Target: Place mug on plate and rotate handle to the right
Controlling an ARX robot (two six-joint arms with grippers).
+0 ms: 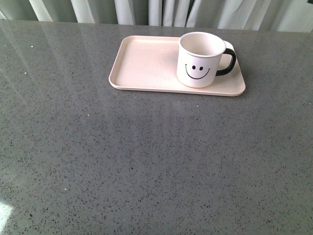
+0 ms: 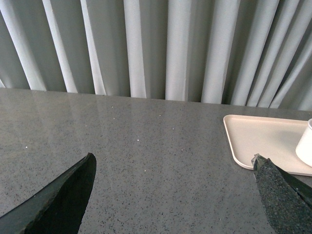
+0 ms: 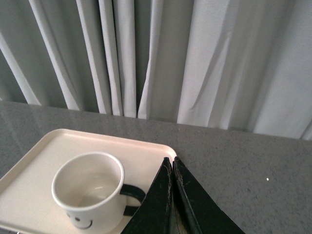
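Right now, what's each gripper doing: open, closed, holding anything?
Left gripper: open, fingers wide apart, holding nothing.
Right gripper: closed, fingers pressed together, empty; drawn back from the mug.

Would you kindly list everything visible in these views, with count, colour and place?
plate: one, pale pink, far part of the table, right of centre.
mug: one, cream-white with a black smiley face, upright and empty, on the plate's right end.
handle: one, black, pointing right in the front view.
table: one, speckled grey, fills the foreground.
curtain: one, pale grey-white, pleated, behind the table's far edge.
left gripper: one, black fingers spread wide, above bare table, left of the plate.
right gripper: one, black fingers pressed together, holding nothing, drawn back from the mug's handle.
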